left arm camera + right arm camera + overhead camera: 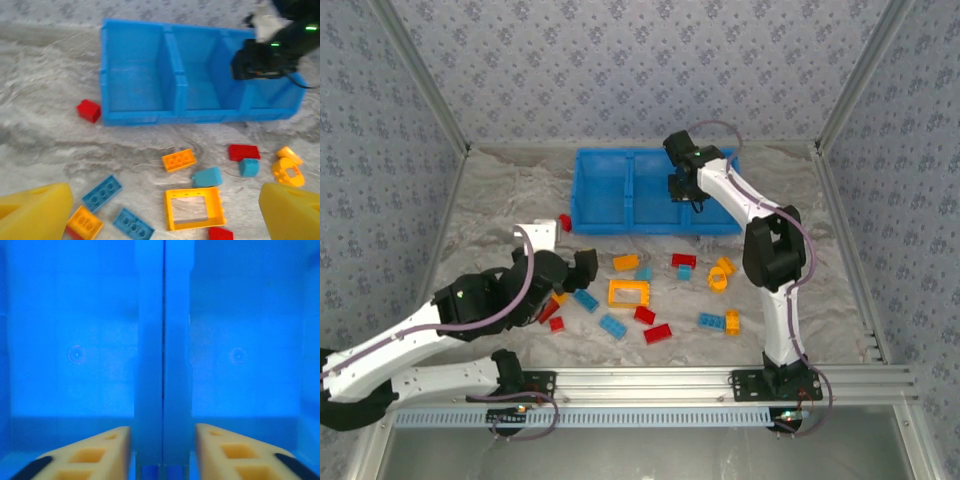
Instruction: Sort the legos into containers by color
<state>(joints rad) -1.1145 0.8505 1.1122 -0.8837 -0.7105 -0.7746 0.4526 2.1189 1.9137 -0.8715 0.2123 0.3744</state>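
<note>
Top view: the right claw (685, 188) is hovering above the bright blue rectangular plastic bin (605, 195). Small red, teal and orange plastic bricks (657, 334) are lying just right of the left claw (582, 268).
Left wrist: the left claw (165, 215) is gaping wide and empty, with an orange open square frame (196, 223) between its fingers.
Right wrist: the right claw (162, 455) is standing open astride a bin divider (162, 340).

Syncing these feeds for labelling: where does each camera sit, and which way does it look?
Top external: above and behind the bases, looking down; left arm, right arm show.
Left wrist: low, facing the bin; left fingers at bottom corners.
Right wrist: looking down onto a divider; right fingers below.
Shared: first two show the orange frame.
</note>
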